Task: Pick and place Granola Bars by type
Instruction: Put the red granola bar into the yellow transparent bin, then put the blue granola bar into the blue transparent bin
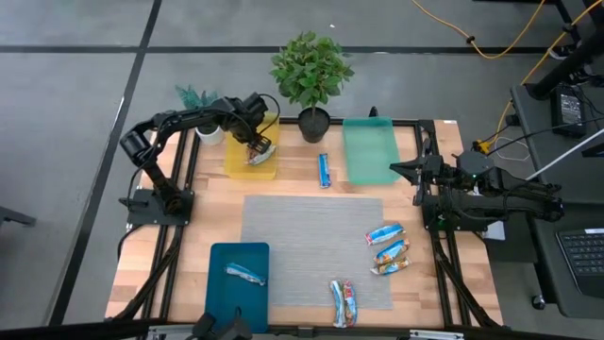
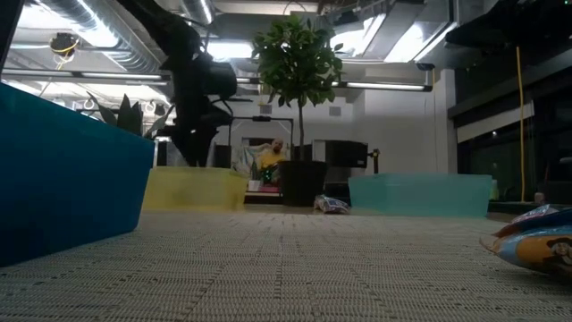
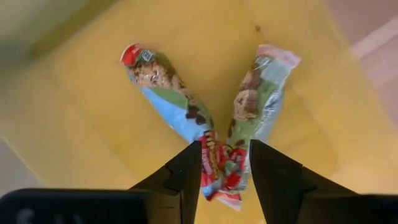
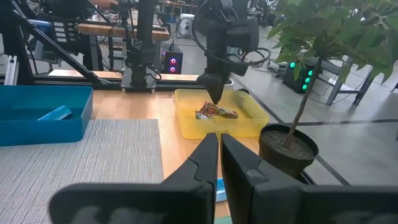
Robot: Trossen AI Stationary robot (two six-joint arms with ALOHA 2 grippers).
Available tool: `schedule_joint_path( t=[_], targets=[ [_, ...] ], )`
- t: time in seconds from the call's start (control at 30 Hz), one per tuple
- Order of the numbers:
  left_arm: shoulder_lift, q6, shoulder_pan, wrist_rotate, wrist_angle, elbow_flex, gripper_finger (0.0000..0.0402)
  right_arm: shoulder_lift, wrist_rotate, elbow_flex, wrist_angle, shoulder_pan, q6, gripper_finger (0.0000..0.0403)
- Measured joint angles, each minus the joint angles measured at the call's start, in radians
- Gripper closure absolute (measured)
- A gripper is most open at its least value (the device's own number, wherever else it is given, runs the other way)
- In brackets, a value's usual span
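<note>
The left gripper (image 3: pixel 224 171) hangs over the yellow tray (image 1: pixel 238 162), its two dark fingers (image 3: pixel 186 174) spread a little apart with the red ends of two granola bars (image 3: pixel 214 165) showing in the gap between them. Whether the pads press the wrappers cannot be told. The two bars (image 1: pixel 259 152) lie in a V on the tray floor — their far ends splayed, their near ends meeting under the fingers. Seen from the right wrist, the left arm's tip points straight down at the wrappers (image 4: pixel 216 112) inside the tray (image 4: pixel 249 121).

Around the yellow tray stand a small white pot with a spiky plant (image 1: pixel 206 127) and a larger potted plant (image 1: pixel 311 80); a green tray (image 1: pixel 368 149) sits to the other side of it.

The rest of the bars are scattered: one blue bar (image 1: pixel 324 170) on bare wood between the yellow and green trays, three (image 1: pixel 388 246) bunched at the mat's right edge, two (image 1: pixel 343 302) at its near edge, and one (image 1: pixel 245 274) in the teal tray (image 1: pixel 222 288). The grey mat (image 1: pixel 302 246) covers the table's middle.

The right gripper (image 4: pixel 220 155) waits at the table's right side — fingers nearly together, holding nothing.
</note>
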Motion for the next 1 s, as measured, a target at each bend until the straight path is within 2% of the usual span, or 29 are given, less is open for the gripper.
schedule_joint_path(
  t=[0.3, 0.63, 0.8, 1.0],
  targets=[
    [-0.084, -0.016, -0.053, 0.002, -0.010, 0.113, 0.0273, 0.000, -0.007, 0.000, 0.000, 0.000, -0.002, 0.0379],
    [-0.296, -0.103, -0.221, -0.013, -0.011, 0.123, 0.0274, 0.000, -0.043, 0.000, 0.000, 0.000, -0.003, 0.0379],
    [-0.392, -0.157, -0.341, -0.138, 0.005, 0.123, 0.0274, 0.046, -0.043, 0.000, 0.009, 0.000, -0.003, 0.0379],
    [-0.460, -0.159, -0.448, -0.293, 0.040, 0.123, 0.0274, 0.187, -0.044, 0.011, 0.120, 0.000, -0.004, 0.0375]
  ],
)
